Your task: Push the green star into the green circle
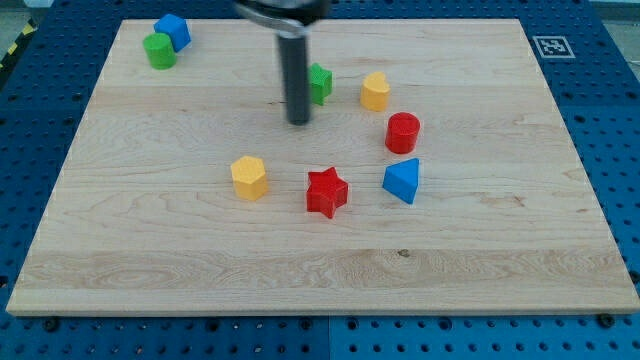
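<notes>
The green star [320,82] lies on the wooden board [150,260] near the view's top centre, partly hidden behind my rod. The green circle [158,50] stands at the view's top left, touching a blue block [174,30]. My tip [299,121] is just left of and slightly below the green star, close to it. The green circle is far to the left of both.
A yellow block [375,91] sits right of the green star. A red cylinder [403,132], a blue triangle [403,180], a red star [326,192] and a yellow hexagon [249,177] lie across the board's middle.
</notes>
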